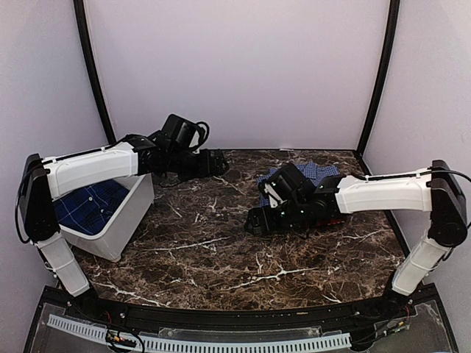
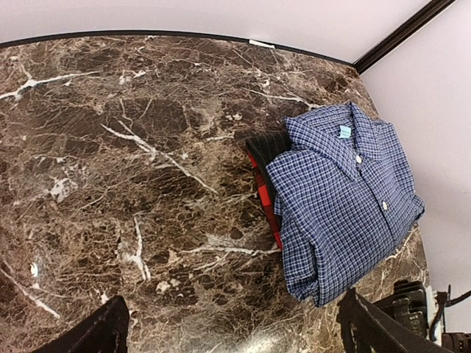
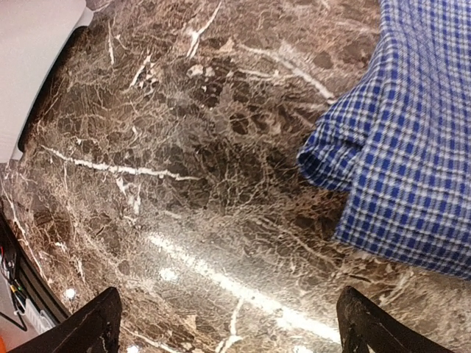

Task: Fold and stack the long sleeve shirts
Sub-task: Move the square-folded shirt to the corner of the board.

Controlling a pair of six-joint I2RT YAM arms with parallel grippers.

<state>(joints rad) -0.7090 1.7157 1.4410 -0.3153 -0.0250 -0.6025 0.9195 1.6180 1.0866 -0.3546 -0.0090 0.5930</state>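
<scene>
The blue-check shirt (image 2: 342,206) lies folded atop the stack (image 2: 263,158) at the table's (image 2: 147,184) far right; my left fingers (image 2: 103,331) and right fingers (image 3: 96,323) gape empty. Next, I reckon, comes the navy shirt (image 1: 88,206) in the bin (image 1: 131,213)

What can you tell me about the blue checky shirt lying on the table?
The blue-and-white checked shirt looks like woven cloth. It is folded into a loose, uneven shape, with its collar open on top, a small light-blue label inside the neck and white buttons down the front. It lies flat near the far right corner of the marble table, on top of a stack: edges of a black shirt and a red plaid shirt poke out from beneath it.
</scene>
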